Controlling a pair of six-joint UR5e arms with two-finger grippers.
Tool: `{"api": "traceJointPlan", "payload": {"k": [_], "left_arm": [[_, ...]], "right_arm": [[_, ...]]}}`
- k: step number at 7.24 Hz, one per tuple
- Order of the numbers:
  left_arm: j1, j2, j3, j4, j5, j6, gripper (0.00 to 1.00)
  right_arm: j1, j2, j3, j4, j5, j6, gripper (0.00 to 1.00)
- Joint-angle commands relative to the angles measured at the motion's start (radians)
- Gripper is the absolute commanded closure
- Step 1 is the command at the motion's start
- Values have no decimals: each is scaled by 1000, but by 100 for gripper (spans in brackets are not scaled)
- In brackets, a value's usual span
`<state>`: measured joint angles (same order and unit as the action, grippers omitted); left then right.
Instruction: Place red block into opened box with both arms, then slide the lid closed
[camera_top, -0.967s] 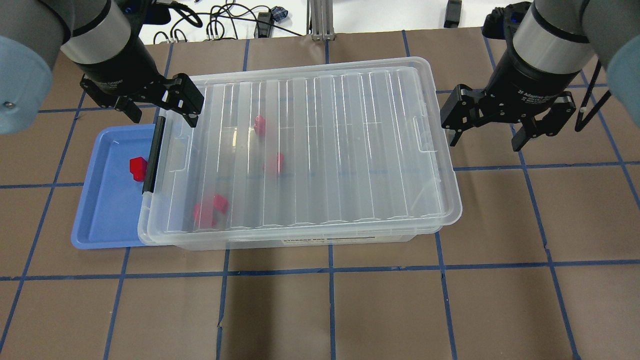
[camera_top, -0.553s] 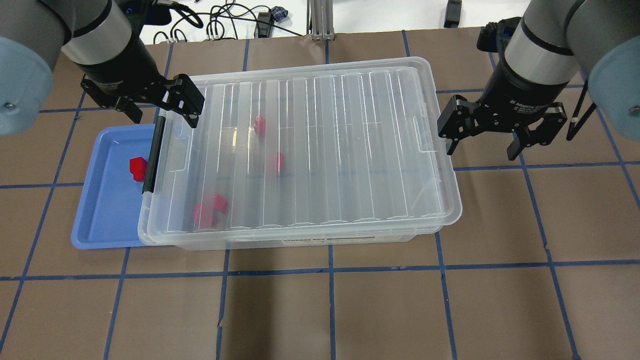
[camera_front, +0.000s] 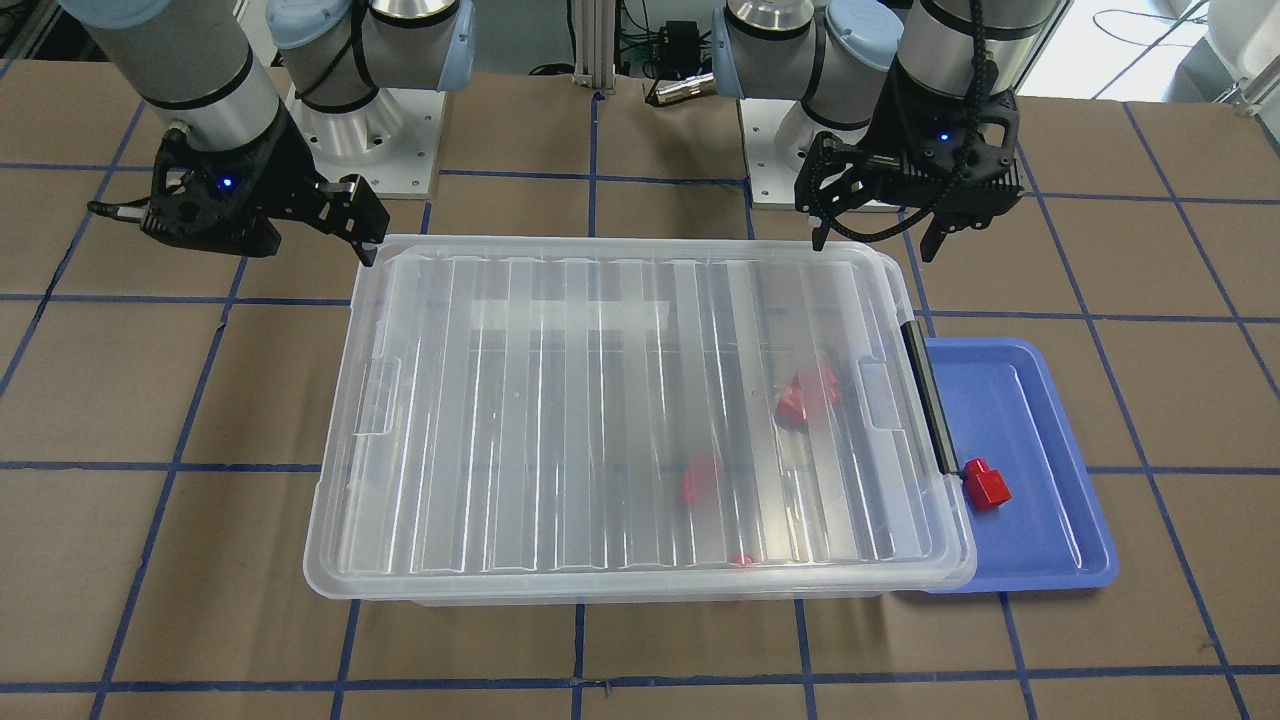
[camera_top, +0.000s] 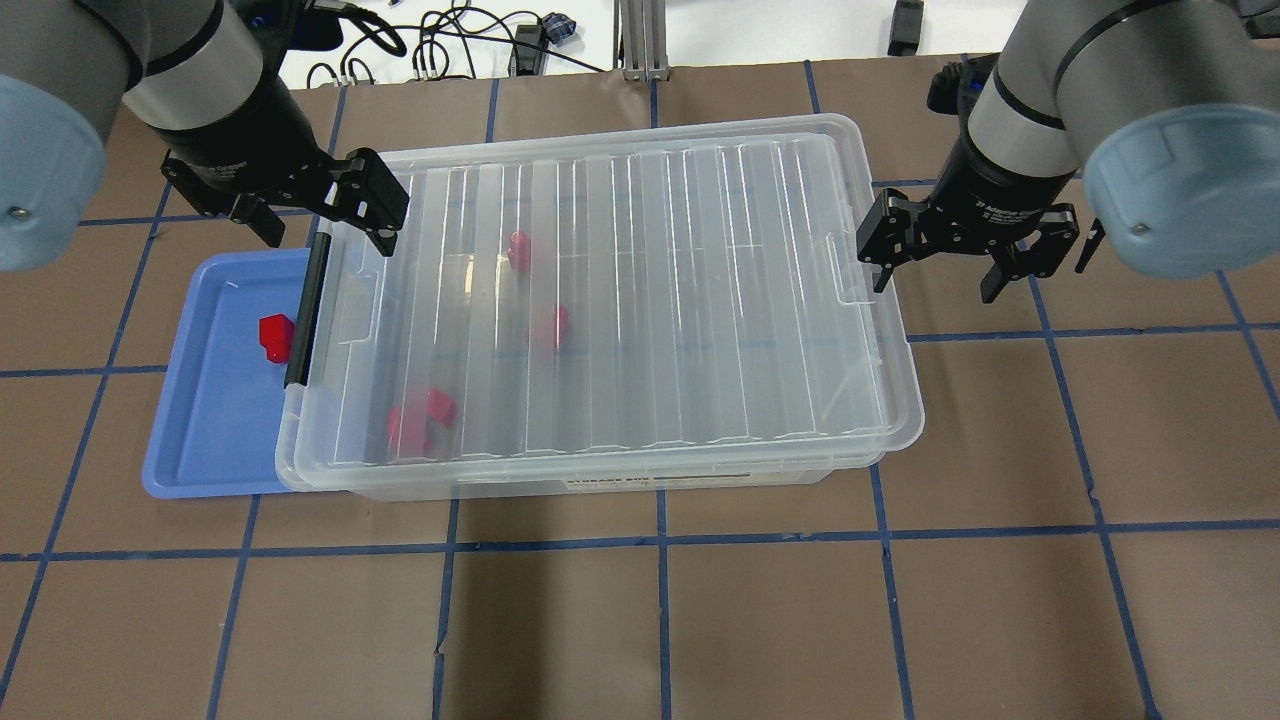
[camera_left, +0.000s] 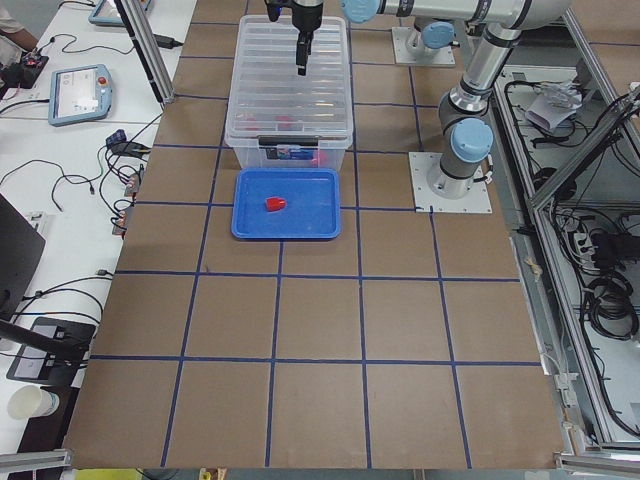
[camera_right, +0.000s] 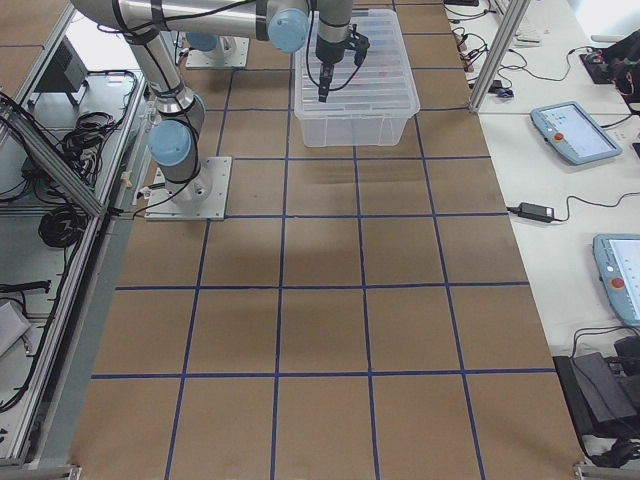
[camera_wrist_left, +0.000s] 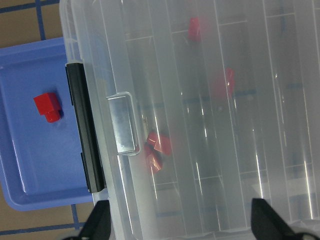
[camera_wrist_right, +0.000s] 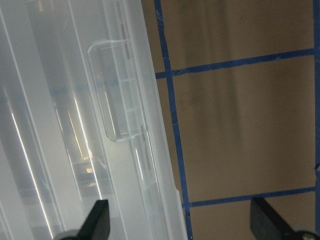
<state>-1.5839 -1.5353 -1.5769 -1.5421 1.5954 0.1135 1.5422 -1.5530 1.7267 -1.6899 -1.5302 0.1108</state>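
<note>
Red block (camera_top: 275, 337) lay on the blue tray (camera_top: 200, 440) beside the box (camera_top: 700, 482); I saw more under the lid (camera_top: 640, 300). Left gripper (camera_top: 322, 222) and right gripper (camera_top: 935, 283) hung spread wide, empty, at opposite box ends.

Reaching forward over the table with both arms, wrists turned down. Holding left gripper (camera_top: 322, 228) spread wide, fingertips pointing down, gripping nothing, wrist close to vertical. Holding right gripper (camera_top: 935, 282) spread wide as well, empty, fingertips down, forearm slanting in from the outer side so the wrist leans toward the other arm. Showing a blue light on each wrist in the front view. Working with the two grippers well apart.
</note>
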Motion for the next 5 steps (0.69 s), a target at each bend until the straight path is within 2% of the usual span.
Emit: {"api": "traceJointPlan", "payload": {"k": [1, 2, 5], "left_arm": [[1, 0, 0, 6, 0, 0, 0], [1, 0, 0, 8, 0, 0, 0], [1, 0, -2, 10, -2, 0, 0]], "right_arm": [[-1, 68, 1, -49, 2, -9, 0], [-1, 88, -1, -104, -1, -10, 0], [-5, 134, -12, -117, -4, -3, 0]]}}
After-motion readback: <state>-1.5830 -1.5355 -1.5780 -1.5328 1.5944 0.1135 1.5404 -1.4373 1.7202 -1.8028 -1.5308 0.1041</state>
